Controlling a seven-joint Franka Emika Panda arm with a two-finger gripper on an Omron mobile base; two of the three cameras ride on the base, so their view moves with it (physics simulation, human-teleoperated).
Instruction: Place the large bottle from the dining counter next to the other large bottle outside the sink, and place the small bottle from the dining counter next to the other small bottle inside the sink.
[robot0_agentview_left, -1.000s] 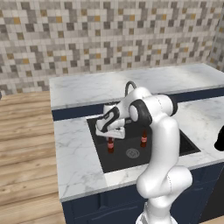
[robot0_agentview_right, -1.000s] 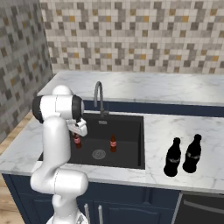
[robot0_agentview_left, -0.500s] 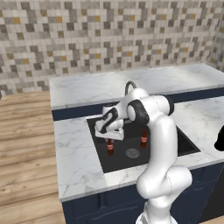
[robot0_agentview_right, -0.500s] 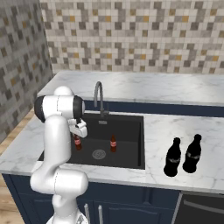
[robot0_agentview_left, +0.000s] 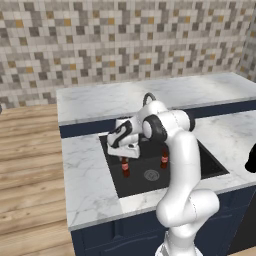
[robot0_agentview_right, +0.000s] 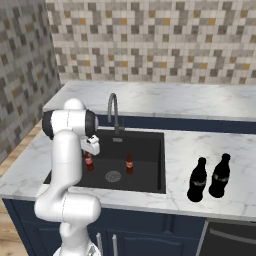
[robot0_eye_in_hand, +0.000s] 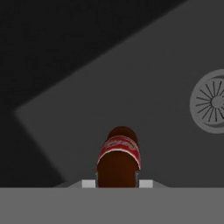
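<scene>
The claw (robot0_agentview_left: 125, 159) is closed on the small bottle (robot0_agentview_left: 125, 167) inside the sink (robot0_agentview_left: 210, 161), left of the drain (robot0_agentview_left: 151, 175), so the next move is probably releasing it near the other small bottle (robot0_agentview_left: 164, 160).

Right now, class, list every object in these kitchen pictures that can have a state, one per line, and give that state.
end effector: shut on the small bottle, low inside the sink.
small bottle: upright, held in the basin.
other small bottle: upright, free, standing in the basin.
two large bottles: upright, side by side on the counter beside the sink.
sink: dry, faucet not running.
</scene>
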